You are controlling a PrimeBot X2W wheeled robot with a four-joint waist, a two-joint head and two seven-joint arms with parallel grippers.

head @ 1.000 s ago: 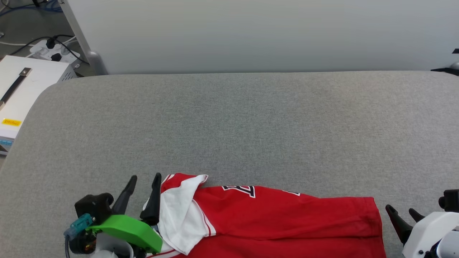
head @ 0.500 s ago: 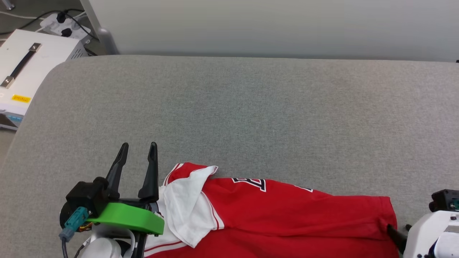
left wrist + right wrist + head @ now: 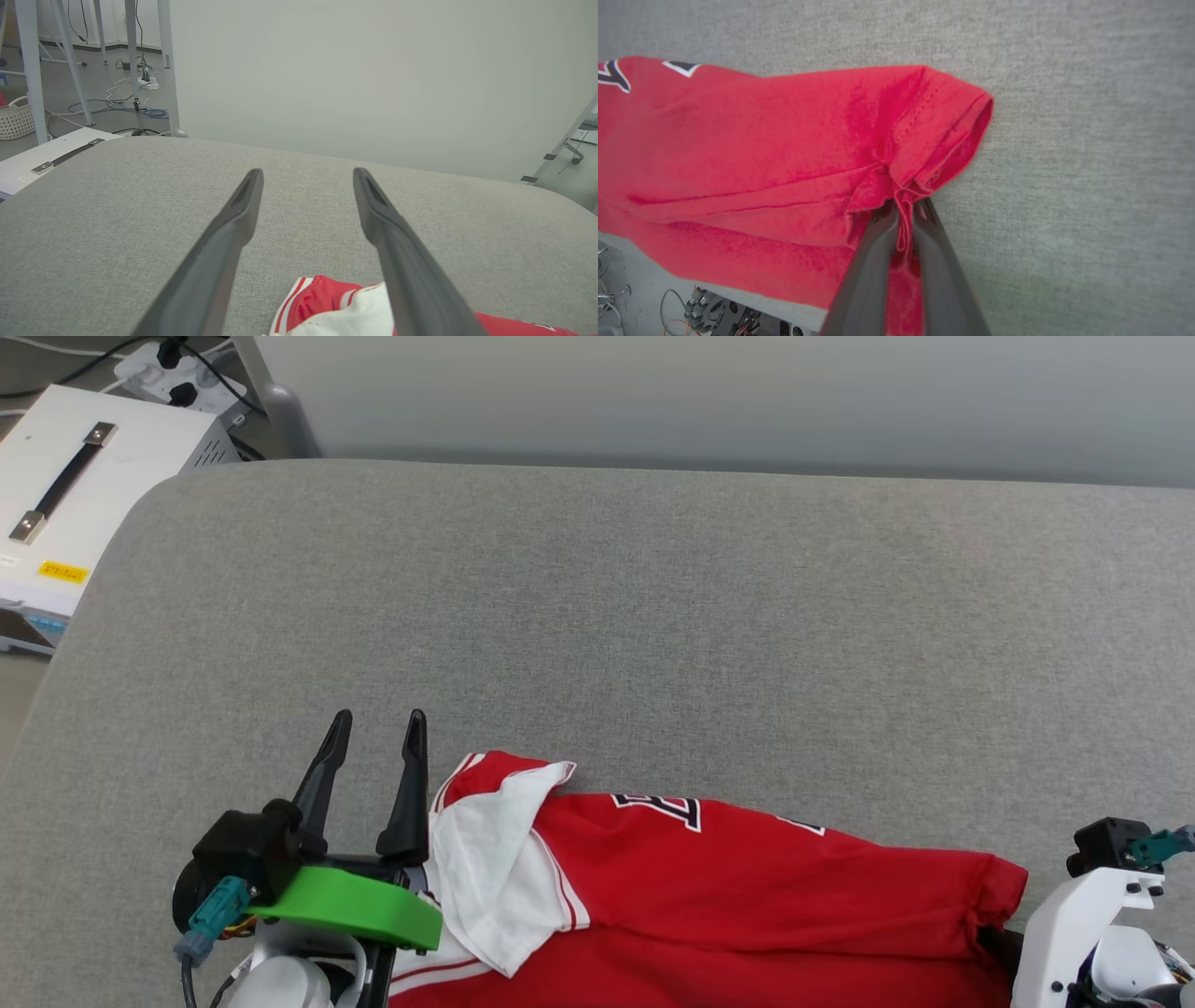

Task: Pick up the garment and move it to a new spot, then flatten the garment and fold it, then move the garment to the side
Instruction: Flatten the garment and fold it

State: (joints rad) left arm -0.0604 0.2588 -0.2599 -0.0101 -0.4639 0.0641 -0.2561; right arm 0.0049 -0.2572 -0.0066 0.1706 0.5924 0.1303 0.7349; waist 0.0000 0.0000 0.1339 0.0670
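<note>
Head camera's up high, tipped forward and down across the grey fabric-covered surface (image 3: pixel 653 616) to the pale flat back panel (image 3: pixel 700 401), white box with a black strap handle (image 3: pixel 84 485) at its upper left. Left wrist camera sits low, sighting along the left pincer (image 3: pixel 308 172) over that same surface to the same panel and box. Right wrist camera is in tight, almost straight down along the right pincer (image 3: pixel 906 210) onto the hem corner of the red-and-white jersey garment (image 3: pixel 738 140), the head view's lower right.
</note>
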